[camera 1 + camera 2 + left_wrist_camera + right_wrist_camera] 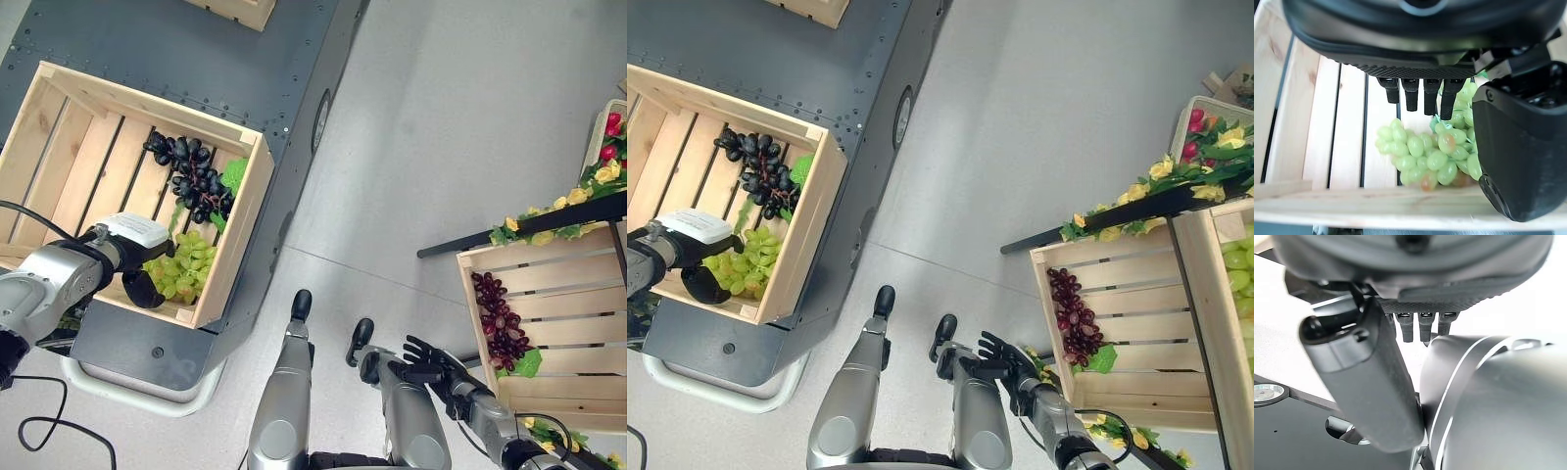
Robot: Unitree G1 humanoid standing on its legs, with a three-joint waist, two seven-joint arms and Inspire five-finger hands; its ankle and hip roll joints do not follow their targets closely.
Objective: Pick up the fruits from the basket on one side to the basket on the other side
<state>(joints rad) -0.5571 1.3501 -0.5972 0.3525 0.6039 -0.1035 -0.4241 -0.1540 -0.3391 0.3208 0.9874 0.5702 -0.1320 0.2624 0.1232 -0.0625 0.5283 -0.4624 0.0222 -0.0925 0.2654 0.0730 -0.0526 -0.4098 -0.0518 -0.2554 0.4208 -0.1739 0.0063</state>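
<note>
A bunch of green grapes [186, 264] lies in the near corner of the left wooden crate [240, 211], beside a bunch of black grapes [191, 176] with a green leaf. My left hand [140, 284] hangs inside that crate, right over the green grapes [1425, 156]. Its fingers [1413, 95] point straight down on one side of the bunch and the thumb [1518, 147] stands on the other; the hand is open. A bunch of red grapes [500, 323] lies in the right crate [480, 259]. My right hand [431, 364] hovers low, left of that crate, open with spread fingers [1420, 328].
The left crate stands on a dark grey platform [196, 59], with another crate [240, 10] at its far end. A dark bar [519, 230] with yellow flowers [563, 211] runs above the right crate. A further crate with green grapes [1239, 255] stands at the far right. Grey floor lies between.
</note>
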